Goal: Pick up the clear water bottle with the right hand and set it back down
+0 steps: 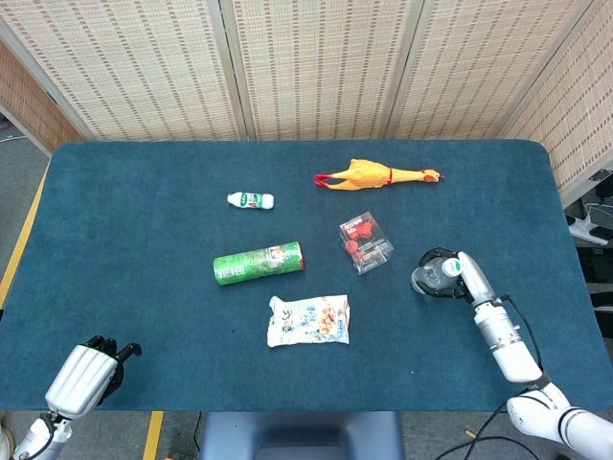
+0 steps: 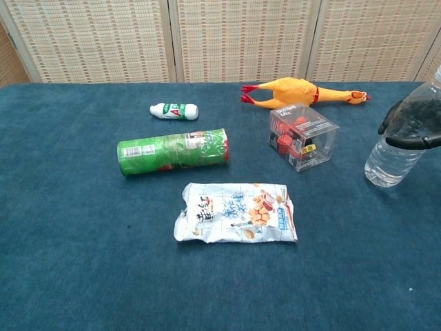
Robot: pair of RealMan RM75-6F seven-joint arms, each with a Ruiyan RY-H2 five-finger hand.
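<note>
The clear water bottle (image 2: 394, 156) stands upright at the right side of the blue counter (image 1: 134, 278), its long axis vertical and its cap end pointing up, its base down on the cloth to the right of the clear box. The right robot hand (image 2: 413, 124) is wrapped around the bottle's upper body, dark fingers (image 2: 393, 118) curled about it in a grasp. The left robot hand (image 1: 88, 376) sits at the near left corner with its fingers curled in and nothing in them. Spread across the counter are one rubber chicken (image 1: 375, 175) lying on its side, one small white bottle (image 1: 251, 199), one green canister (image 1: 259, 263) lying flat, one snack packet (image 1: 308, 320), and one clear box (image 1: 365, 241) with red pieces inside.
</note>
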